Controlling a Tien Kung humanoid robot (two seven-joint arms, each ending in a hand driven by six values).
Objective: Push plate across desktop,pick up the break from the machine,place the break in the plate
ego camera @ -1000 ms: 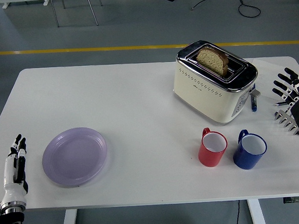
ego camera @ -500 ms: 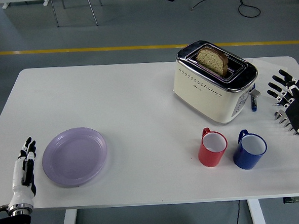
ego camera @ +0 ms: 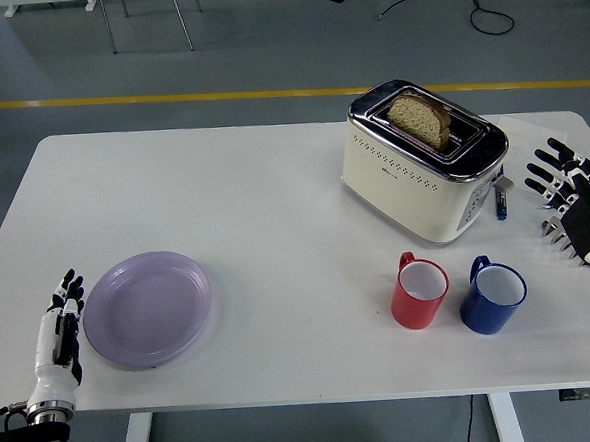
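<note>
A pale purple plate (ego camera: 148, 307) lies on the white table (ego camera: 234, 205) at the front left. A cream toaster (ego camera: 422, 161) stands at the back right with a slice of brown bread (ego camera: 420, 119) sticking up from its slot. My left hand (ego camera: 61, 320) is just left of the plate's rim, fingers straight and held together, holding nothing. My right hand (ego camera: 566, 199) hovers near the table's right edge, right of the toaster, fingers spread and empty.
A red mug (ego camera: 420, 290) and a blue mug (ego camera: 492, 295) stand side by side in front of the toaster. A small blue-and-white object (ego camera: 501, 196) lies beside the toaster's right end. Grey floor with a yellow line lies beyond the table.
My left hand has moved right and a little nearer to the plate's left rim. My right hand has shifted slightly left and lower. The plate and bread have not moved.
</note>
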